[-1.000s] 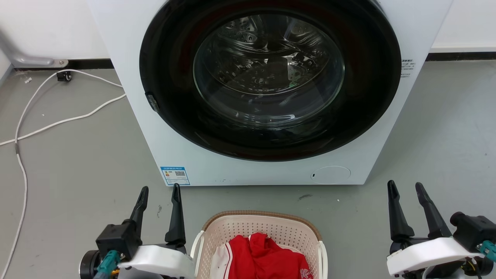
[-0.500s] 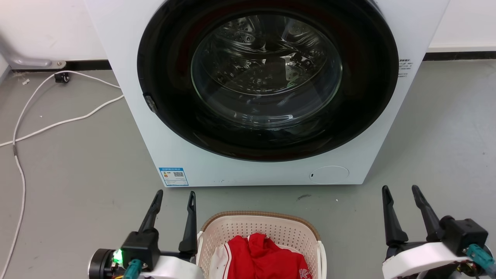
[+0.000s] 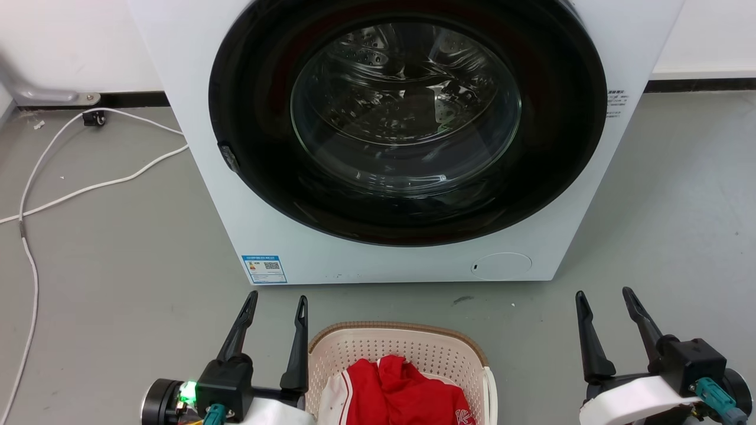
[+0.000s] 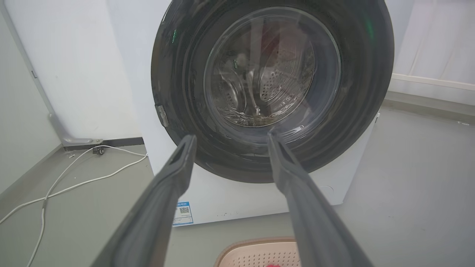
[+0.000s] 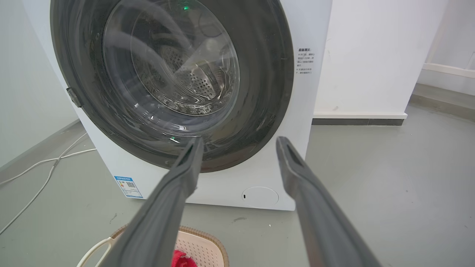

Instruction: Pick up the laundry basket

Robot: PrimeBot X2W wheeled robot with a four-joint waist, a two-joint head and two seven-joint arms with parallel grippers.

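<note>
The basket (image 3: pixel 413 348) sat on the grey floor (image 3: pixel 118 277) at the near side, just in front of the washer (image 3: pixel 378 262) with its round glass door (image 3: pixel 407 106). Red cloth (image 3: pixel 407 389) lay heaped inside it, a bit of white showing beside. The left jaws stood spread and empty just left of the basket, their inner finger (image 3: pixel 297 342) close against its rim; whether it touched, I could not tell. The right jaws, also spread and holding nothing, hung well off to the basket's right. A white cable (image 3: pixel 88 188) trailed across the floor at the far left.
</note>
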